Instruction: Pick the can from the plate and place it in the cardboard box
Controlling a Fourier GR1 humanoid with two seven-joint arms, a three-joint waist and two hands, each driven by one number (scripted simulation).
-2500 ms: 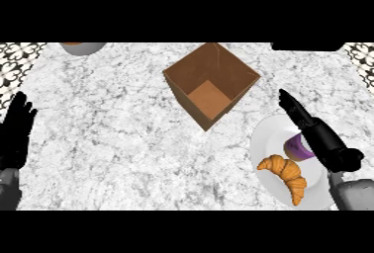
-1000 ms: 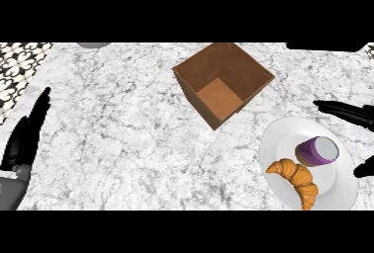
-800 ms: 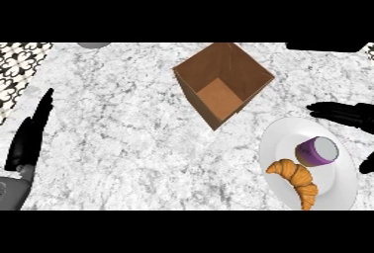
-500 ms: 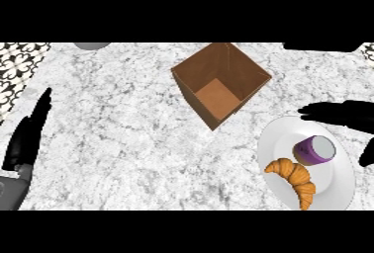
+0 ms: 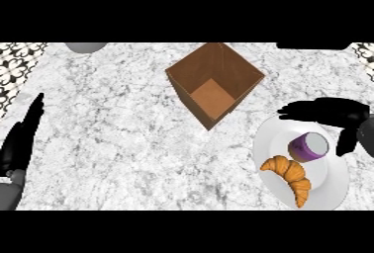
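Observation:
A purple can [image 5: 308, 147] with a pale top lies on the white plate [image 5: 279, 143] at the right, with a croissant [image 5: 290, 176] beside it. The open cardboard box [image 5: 213, 84] stands at the upper middle, its inside bare. My right hand [image 5: 330, 112] hovers over the plate's far edge, fingers stretched leftward above the can and thumb [image 5: 347, 140] down at the can's right; nothing is held. At the left edge my left hand [image 5: 24, 134] rests open with its fingers pointing up.
A grey round object [image 5: 86, 47] shows at the top left and a dark object [image 5: 314, 45] at the top right. A patterned wall strip [image 5: 16, 69] borders the marble counter on the left.
The right hand has moved left, from the plate's right edge to over the plate's far edge with fingers spread round the can. The view has shifted a little. The left hand has hardly moved.

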